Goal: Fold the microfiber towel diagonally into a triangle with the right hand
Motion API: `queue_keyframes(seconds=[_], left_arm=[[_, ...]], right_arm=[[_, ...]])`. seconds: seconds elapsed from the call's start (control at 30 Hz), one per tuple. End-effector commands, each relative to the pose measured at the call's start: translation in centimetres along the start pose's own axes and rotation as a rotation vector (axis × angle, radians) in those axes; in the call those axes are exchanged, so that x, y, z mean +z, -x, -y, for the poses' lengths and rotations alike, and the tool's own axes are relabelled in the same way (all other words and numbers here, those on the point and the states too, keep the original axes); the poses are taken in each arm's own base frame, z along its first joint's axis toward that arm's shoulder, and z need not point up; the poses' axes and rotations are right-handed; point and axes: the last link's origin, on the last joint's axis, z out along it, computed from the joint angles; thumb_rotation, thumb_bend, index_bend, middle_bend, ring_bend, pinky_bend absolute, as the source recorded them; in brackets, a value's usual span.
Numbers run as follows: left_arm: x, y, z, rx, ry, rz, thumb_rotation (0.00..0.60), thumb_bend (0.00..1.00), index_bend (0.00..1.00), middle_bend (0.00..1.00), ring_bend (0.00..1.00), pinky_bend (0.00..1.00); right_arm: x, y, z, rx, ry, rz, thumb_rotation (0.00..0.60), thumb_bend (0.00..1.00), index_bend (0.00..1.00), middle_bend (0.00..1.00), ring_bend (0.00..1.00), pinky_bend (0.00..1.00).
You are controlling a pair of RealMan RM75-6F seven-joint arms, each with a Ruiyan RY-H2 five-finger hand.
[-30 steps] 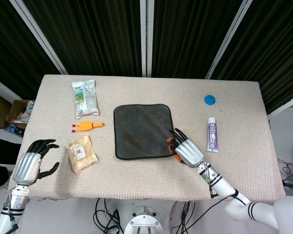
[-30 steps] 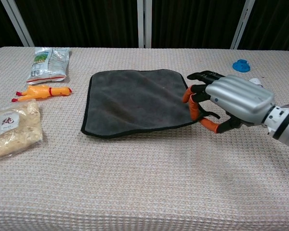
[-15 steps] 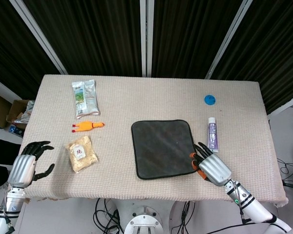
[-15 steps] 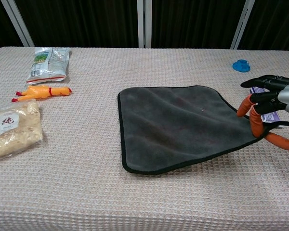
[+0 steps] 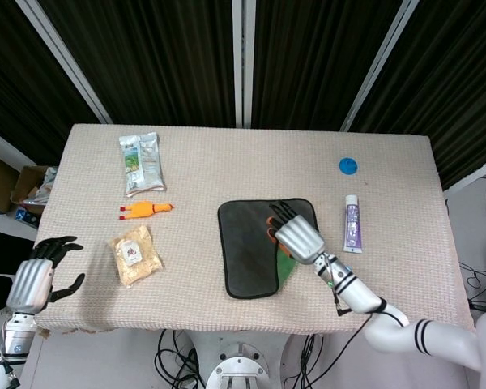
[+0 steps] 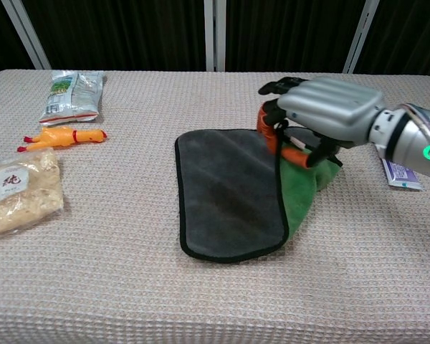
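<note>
only from the head view: left hand (image 5: 34, 279) off the table edge.

Dark curtains (image 5: 146, 57) behind beige table (image 5: 227, 154)

Both of my views show even, diffuse light from overhead on the beige waffle-weave tablecloth (image 5: 227, 162), with no hard glare. Shadows are soft: I see a faint one beneath the silver right hand (image 6: 322, 111) where it holds the dark grey microfiber towel with green underside (image 6: 229, 193). The black curtain backdrop (image 5: 162, 57) reads nearly featureless. The head view is sharp at centre, and the silver left hand (image 5: 32, 279) near its edge looks slightly soft, possibly from lens falloff. The chest view stretches the near table edge.
</note>
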Motion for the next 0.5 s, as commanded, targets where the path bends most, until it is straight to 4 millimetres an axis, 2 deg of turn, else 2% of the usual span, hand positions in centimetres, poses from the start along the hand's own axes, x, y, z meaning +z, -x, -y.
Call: queue_keyframes(seconds=[0.03,0.2,0.5], left_arm=[[0.0,0.0,0.1,0.003,-0.003,0.001,0.6,0.28,0.31,0.21,0.18,0.16],[0.0,-0.2,0.3,0.009,-0.005,0.0,0.6,0.28,0.31,0.21,0.18,0.16],[0.0,-0.6,0.4,0.017,-0.008,-0.005,0.6,0.28,0.31,0.21,0.18,0.16]], right_arm=[[4.5,0.0,1.1,-0.019,-0.001,0.007,0.6,0.5,0.76,0.27,0.02,0.03],[8.1,0.2,2.4,-0.07,-0.018,0.008,0.6,0.5,0.75,0.26,0.02,0.03],[12.3,-0.1,4.2,-0.141,-0.034,-0.011,0.6,0.5,0.75,0.26,0.02,0.03]])
